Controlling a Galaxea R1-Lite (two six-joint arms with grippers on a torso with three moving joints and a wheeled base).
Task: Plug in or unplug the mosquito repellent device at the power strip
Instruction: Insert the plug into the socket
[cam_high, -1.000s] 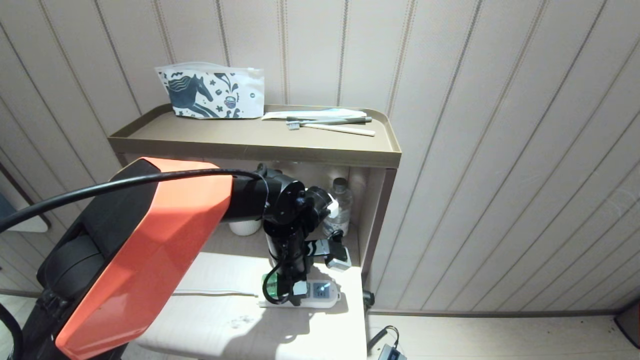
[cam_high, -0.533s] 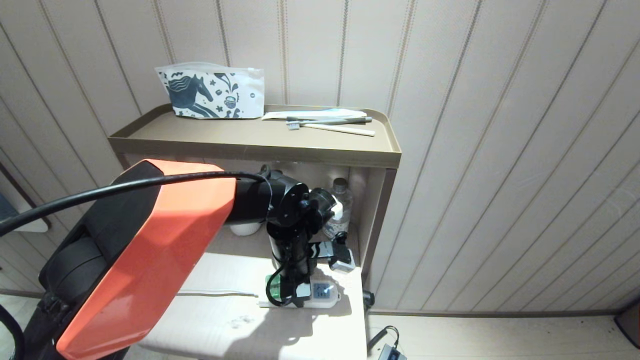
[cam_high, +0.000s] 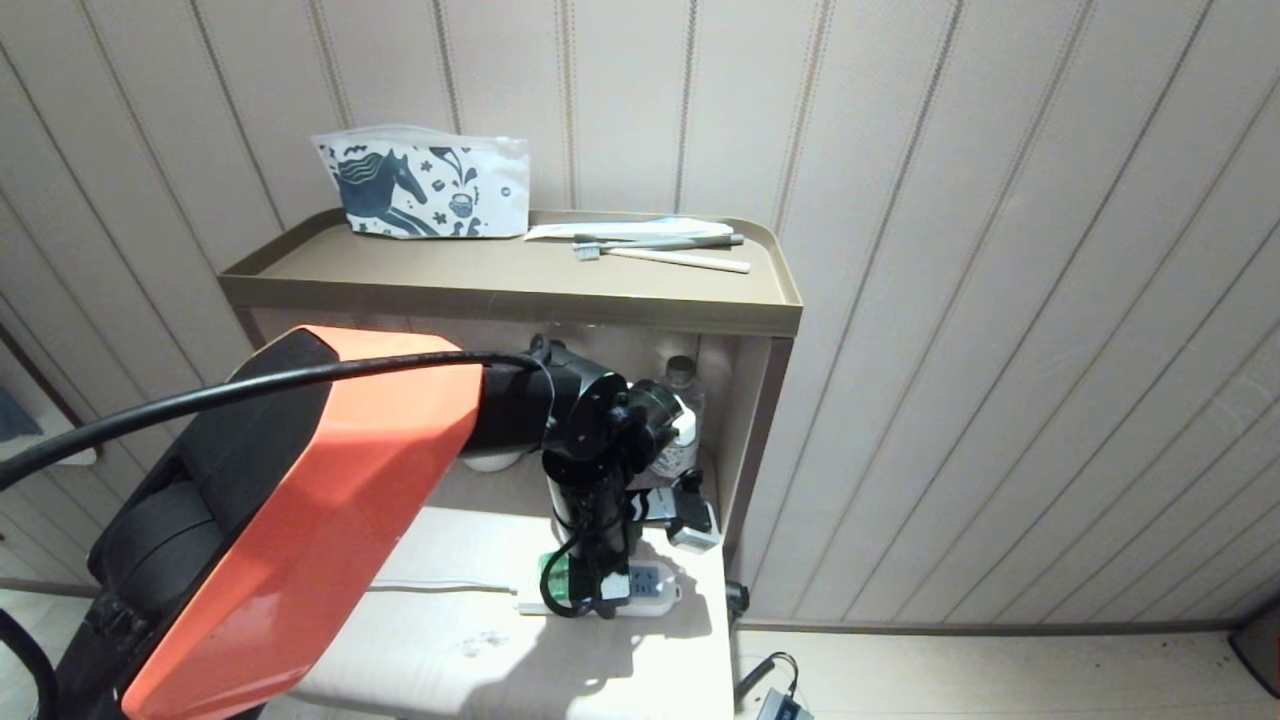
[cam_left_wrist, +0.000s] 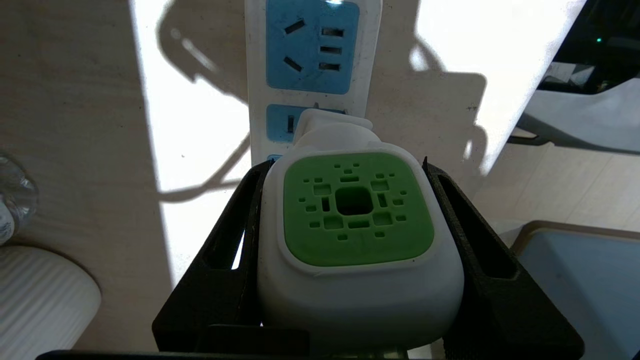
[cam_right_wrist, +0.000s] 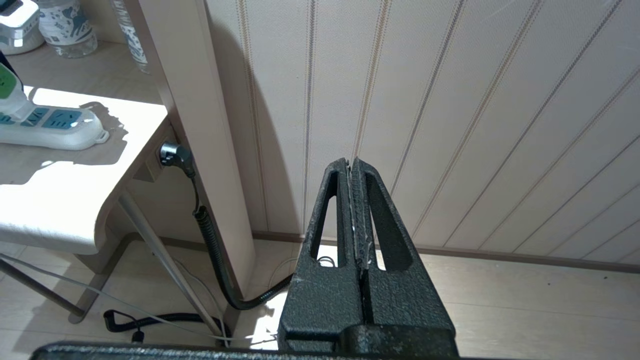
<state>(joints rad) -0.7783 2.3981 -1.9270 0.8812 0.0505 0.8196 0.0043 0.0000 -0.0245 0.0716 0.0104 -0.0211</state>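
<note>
The mosquito repellent device (cam_left_wrist: 357, 207), a white body with a vented green top, sits between the black fingers (cam_left_wrist: 227, 245) of my left gripper (cam_left_wrist: 345, 165), which is shut on its sides. Its white plug end meets the power strip (cam_left_wrist: 312, 50), a white bar with blue sockets, at the second socket; the prongs are hidden. From the head view, the left gripper (cam_high: 592, 588) points down onto the power strip (cam_high: 655, 585) on the table, with a bit of the green device (cam_high: 548, 575) showing. My right gripper (cam_right_wrist: 352, 165) hangs shut and empty beside the table, facing the wall.
Water bottles (cam_high: 682, 405) and a white cup (cam_high: 490, 460) stand behind the strip under a brown shelf (cam_high: 500, 280) holding a pouch (cam_high: 425, 190) and toothbrushes (cam_high: 660, 248). A side panel (cam_high: 745, 440) is close on the right. A black plug and cable (cam_right_wrist: 175, 155) hang off the table's side.
My left arm and gripper have edged slightly right along the strip, still holding the device, and cover more of the end socket. The right arm has not moved.
</note>
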